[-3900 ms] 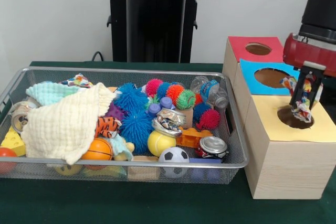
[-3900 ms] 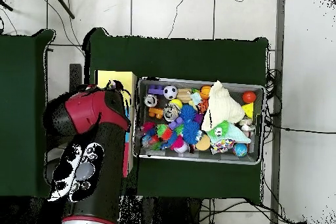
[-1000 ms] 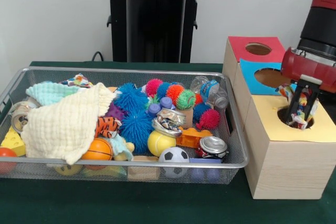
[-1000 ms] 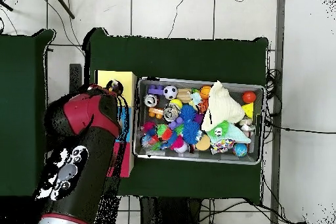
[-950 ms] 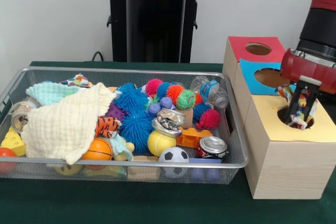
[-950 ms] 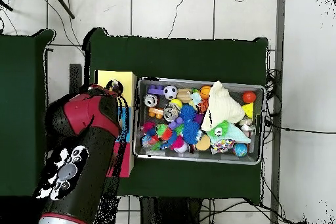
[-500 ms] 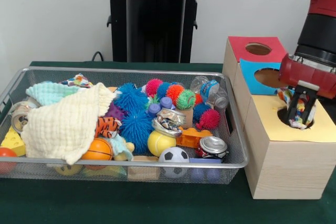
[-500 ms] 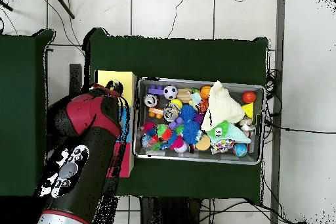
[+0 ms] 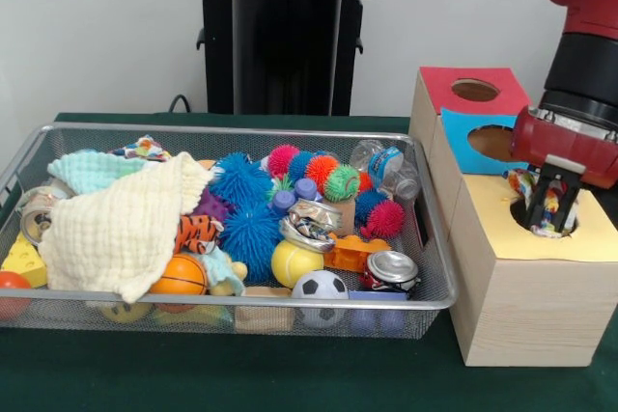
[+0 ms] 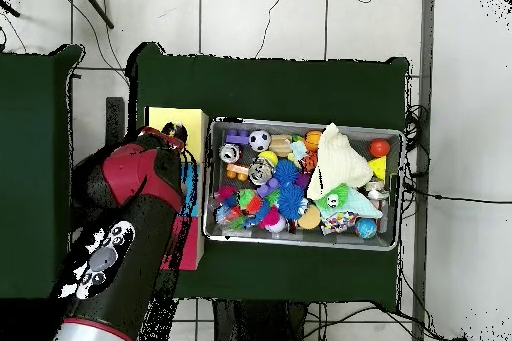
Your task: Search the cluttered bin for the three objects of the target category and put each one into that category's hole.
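Patterned cloth [image 9: 548, 211] in yellow-panelled hole [image 9: 547, 216]

Three wooden boxes [image 9: 521, 267], one wire bin [image 9: 425, 298], two patterned cloths [image 9: 548, 211].

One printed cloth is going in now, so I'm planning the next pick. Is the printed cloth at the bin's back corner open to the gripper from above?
Probably yes. That printed cloth lies on top at the bin's rim, beside the mint cloth; nothing covers it. The gripper is still at the yellow hole.
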`<state>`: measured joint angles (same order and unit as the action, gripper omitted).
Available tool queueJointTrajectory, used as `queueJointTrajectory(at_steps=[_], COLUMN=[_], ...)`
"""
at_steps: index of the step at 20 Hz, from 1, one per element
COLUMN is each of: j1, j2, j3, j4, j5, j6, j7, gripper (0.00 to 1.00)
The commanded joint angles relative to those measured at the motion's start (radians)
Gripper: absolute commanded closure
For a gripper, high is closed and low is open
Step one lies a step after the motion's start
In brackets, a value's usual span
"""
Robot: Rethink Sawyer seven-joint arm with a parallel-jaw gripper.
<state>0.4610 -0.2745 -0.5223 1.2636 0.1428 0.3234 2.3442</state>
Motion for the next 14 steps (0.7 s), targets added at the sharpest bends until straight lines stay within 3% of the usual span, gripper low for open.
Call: queueJointTrajectory(at_steps=[1,14], j1=[-0.014,-0.049], j2=[0.053,0.067], j3=[0.047,0.083], j4=[0.035,0.050], j5=[0.048,0.056], j6=[-0.089,-0.179], j7=[0.216,0.186], gripper=[1.00,1.00])
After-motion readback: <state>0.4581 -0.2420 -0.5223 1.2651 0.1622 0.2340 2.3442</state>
